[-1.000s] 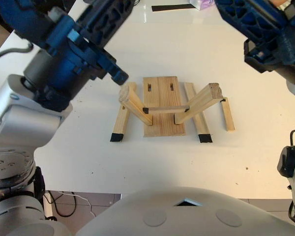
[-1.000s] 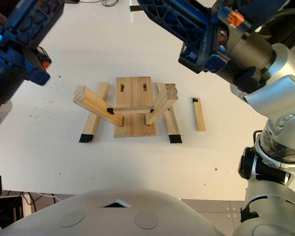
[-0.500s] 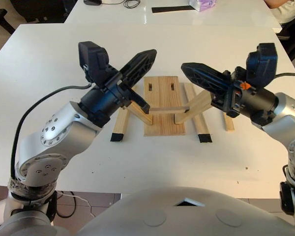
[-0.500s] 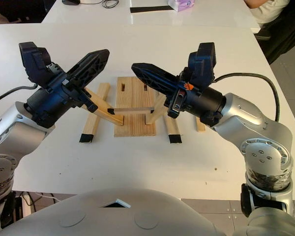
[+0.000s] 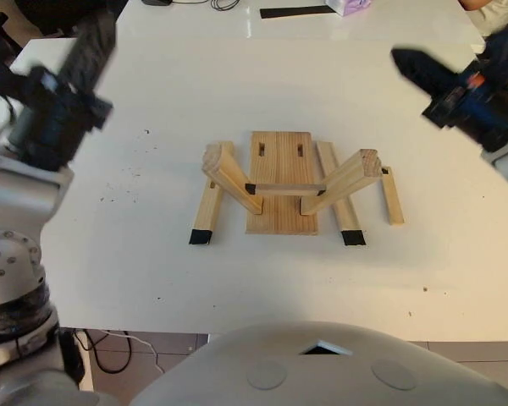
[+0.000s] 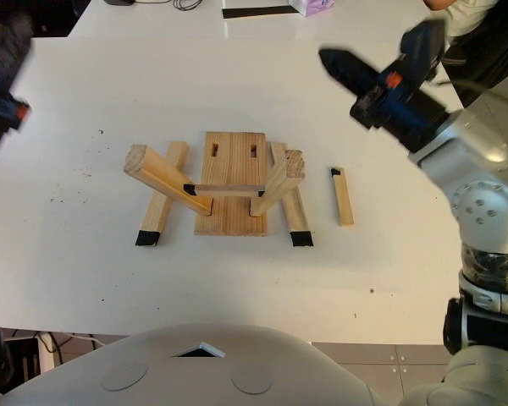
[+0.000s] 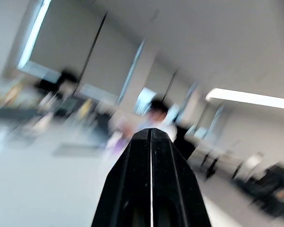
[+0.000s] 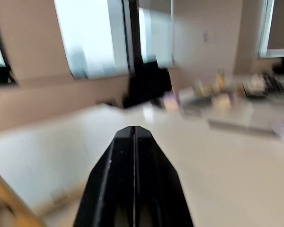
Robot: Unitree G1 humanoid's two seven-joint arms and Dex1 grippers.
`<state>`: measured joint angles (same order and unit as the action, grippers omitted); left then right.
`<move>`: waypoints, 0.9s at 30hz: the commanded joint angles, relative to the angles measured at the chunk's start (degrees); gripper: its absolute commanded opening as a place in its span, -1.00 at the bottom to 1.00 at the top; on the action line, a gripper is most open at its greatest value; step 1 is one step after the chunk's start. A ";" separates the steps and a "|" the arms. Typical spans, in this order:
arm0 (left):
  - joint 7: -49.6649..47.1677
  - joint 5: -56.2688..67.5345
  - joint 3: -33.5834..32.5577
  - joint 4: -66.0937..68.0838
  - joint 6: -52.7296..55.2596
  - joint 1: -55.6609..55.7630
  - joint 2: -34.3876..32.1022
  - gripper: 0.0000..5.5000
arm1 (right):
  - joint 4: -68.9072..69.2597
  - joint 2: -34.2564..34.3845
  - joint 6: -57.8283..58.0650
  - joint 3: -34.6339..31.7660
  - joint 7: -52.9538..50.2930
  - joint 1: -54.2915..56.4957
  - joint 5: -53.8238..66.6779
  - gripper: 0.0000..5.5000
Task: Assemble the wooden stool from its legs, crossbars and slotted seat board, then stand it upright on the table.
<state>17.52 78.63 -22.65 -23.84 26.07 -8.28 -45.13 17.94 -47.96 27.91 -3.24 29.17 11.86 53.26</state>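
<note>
The slotted seat board (image 5: 279,161) lies flat in the middle of the white table (image 5: 152,279). On it rests a half-frame: two tilted legs (image 5: 230,176) (image 5: 345,180) joined by a crossbar (image 5: 286,188). Two more legs with black ends lie flat beside the board, one on its left (image 5: 208,207) and one on its right (image 5: 339,203). A loose crossbar (image 5: 393,196) lies farther right. My left gripper (image 5: 104,27) hangs high over the table's far left, shut and holding nothing. My right gripper (image 5: 400,57) hangs over the far right, also shut and holding nothing.
A second white table stands behind, with a black strip (image 5: 300,12) and a pale box (image 5: 352,7) on it. The near table edge (image 5: 237,330) runs well in front of the wooden parts, with bare tabletop all around them.
Both arms have swung down and outward, away from the half-frame toward the table's far corners. The wooden parts lie where they were.
</note>
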 commanded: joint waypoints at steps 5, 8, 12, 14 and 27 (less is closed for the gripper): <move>26.33 -32.78 20.06 -2.96 -1.25 -16.14 -7.99 -1.00 | -7.28 7.75 -7.27 17.23 13.63 -1.95 -19.81 -1.00; 28.87 -34.94 24.23 -3.66 -0.32 -11.65 -5.49 -1.00 | -13.06 9.18 -9.49 20.62 19.92 0.25 -24.52 -1.00; 29.52 -37.85 29.21 -4.88 0.23 -8.84 -1.63 -1.00 | -18.56 10.29 -10.69 22.52 29.59 4.40 -26.93 -1.00; 28.70 -38.33 30.72 -5.31 0.97 -6.52 0.84 -1.00 | -19.60 10.99 -10.71 22.72 32.43 5.27 -27.56 -1.00; 26.33 -50.02 30.86 4.86 -2.61 -1.38 6.70 -1.00 | -17.27 16.77 -9.05 26.81 35.75 -0.31 -32.14 -1.00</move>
<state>44.75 31.13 9.08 -21.29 24.84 -10.98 -39.03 -1.63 -31.44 17.87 22.82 64.68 13.36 21.76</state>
